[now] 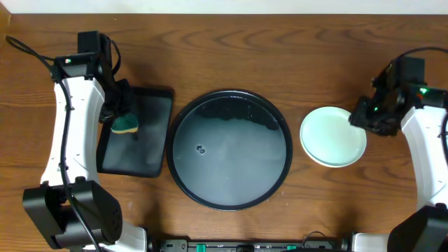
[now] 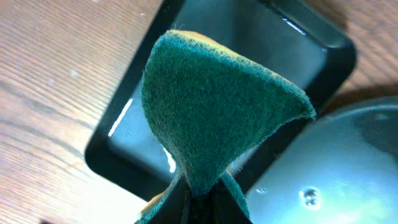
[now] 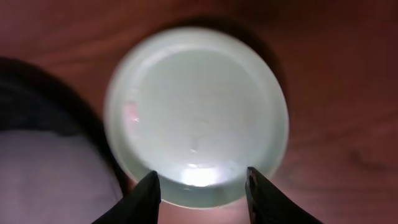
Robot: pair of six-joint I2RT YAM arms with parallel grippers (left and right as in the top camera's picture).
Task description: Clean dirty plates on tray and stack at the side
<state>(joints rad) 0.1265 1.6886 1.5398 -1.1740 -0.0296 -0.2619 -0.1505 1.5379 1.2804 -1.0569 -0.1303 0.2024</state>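
Beside the round black tray (image 1: pixel 238 175), a mint-green plate (image 1: pixel 333 136) rests.
It looks stiff, slick and breakable, so take the rim. The right gripper (image 3: pixel 200 177) gapes empty; the left gripper (image 2: pixel 202 202) pinches a soft sponge (image 2: pixel 211 112).

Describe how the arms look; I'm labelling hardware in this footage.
The left arm and right arm share white shells, black joints and thin black cables. A small green light glows near each wrist. The fingers are black and tapered.
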